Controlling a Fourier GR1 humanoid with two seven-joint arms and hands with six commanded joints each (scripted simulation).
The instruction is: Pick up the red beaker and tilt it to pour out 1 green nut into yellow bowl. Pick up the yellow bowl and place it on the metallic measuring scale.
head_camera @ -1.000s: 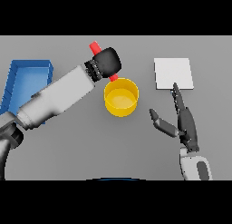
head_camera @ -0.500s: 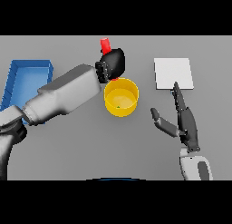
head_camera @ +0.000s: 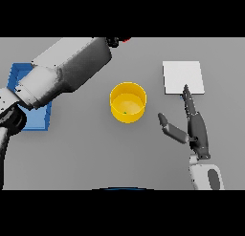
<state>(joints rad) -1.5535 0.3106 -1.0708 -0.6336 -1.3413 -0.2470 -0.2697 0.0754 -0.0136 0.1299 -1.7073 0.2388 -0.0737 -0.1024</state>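
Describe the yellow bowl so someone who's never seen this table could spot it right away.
On the grey table, look near the middle, between the blue tray at the left and the pale square scale at the right. The yellow bowl stands there alone: the only round, yellow thing, with a small green speck inside.

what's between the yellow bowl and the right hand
Nothing: in the head view only bare grey table separates the yellow bowl from the right hand, whose thumb points toward the bowl without touching it.

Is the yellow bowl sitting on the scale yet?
No, the yellow bowl stands on the grey table, left of the square scale and apart from it.
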